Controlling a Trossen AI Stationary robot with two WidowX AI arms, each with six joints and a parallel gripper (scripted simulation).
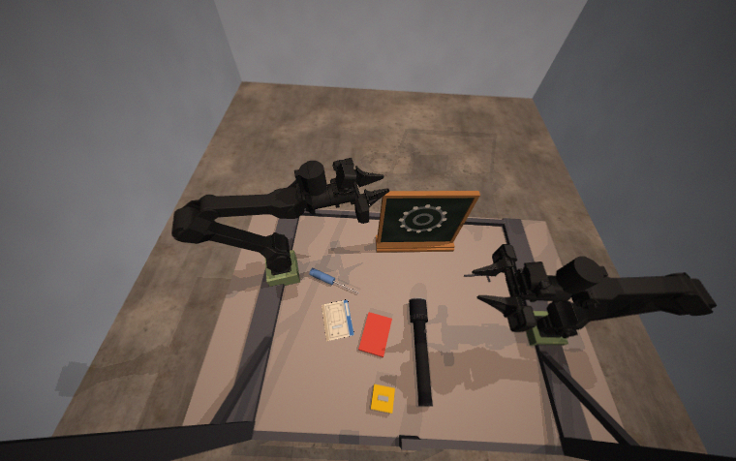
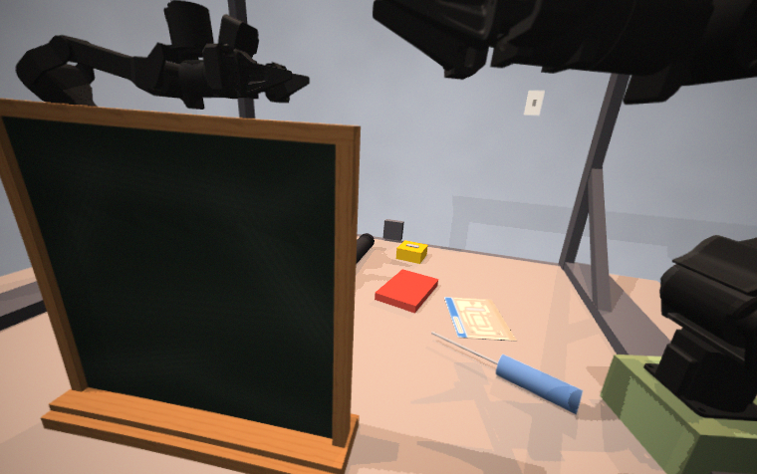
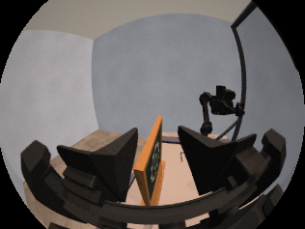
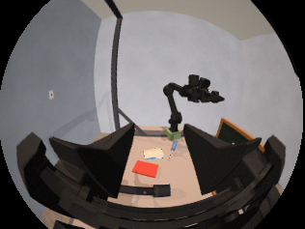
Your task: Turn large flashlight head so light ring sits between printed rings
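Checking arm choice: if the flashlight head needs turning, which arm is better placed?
Probably right: its gripper is open, nearer the head; the left gripper hangs beside the board.

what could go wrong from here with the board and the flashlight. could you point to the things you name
The left gripper (image 1: 386,183) (image 3: 157,130) looks close to the board's (image 1: 431,194) (image 2: 347,279) (image 3: 153,160) upper corner, so a careless swing might knock it over. The right gripper (image 1: 474,285) (image 4: 159,127) is open beside the flashlight (image 1: 421,353) (image 4: 161,190); lowering it badly could nudge the flashlight and shift the light dots (image 1: 445,220).
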